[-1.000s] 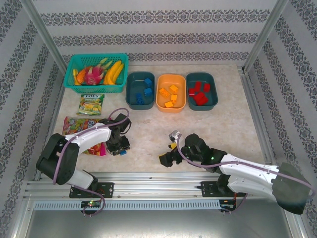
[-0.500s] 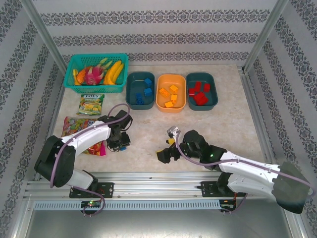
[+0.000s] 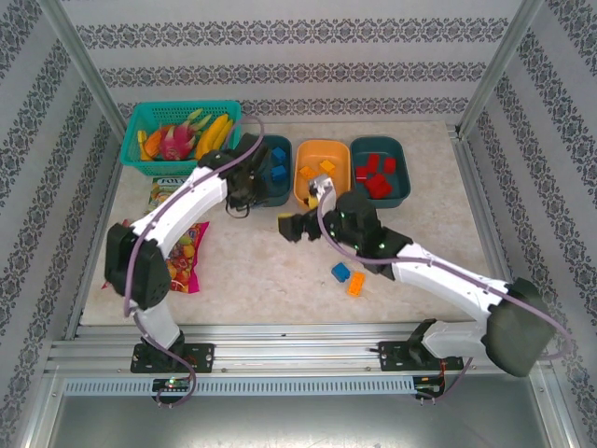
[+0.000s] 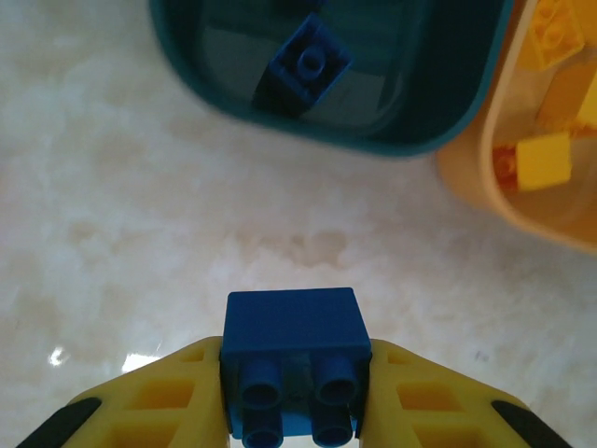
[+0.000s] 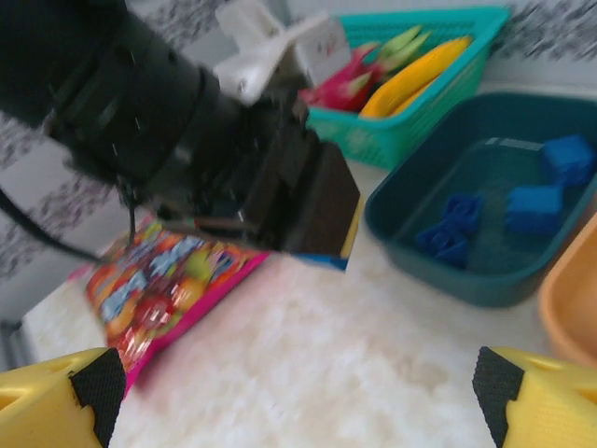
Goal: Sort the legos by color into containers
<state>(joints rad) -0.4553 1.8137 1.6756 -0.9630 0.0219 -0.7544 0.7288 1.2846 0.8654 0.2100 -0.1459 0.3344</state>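
A blue lego (image 4: 294,336) is sitting pinched between the two yellow fingers of the left claw (image 4: 296,373), studs facing the camera, hanging over bare surface (image 4: 140,233) just short of the near rim of the left teal tub (image 4: 373,142). That tub is holding other blue legos (image 3: 278,173). The orange tub (image 4: 485,196) with its yellow legos (image 4: 544,159) is lying just to the right. A second ago this claw was working low beside the snack packets (image 3: 182,257) at the near left; it is now reaching far across to the tubs. The right claw (image 5: 298,392) is standing spread wide and holding nothing, having swung from the front edge to just in front of the orange tub. One blue lego (image 3: 340,272) and one orange lego (image 3: 356,284) are lying side by side on the surface beside the right arm.
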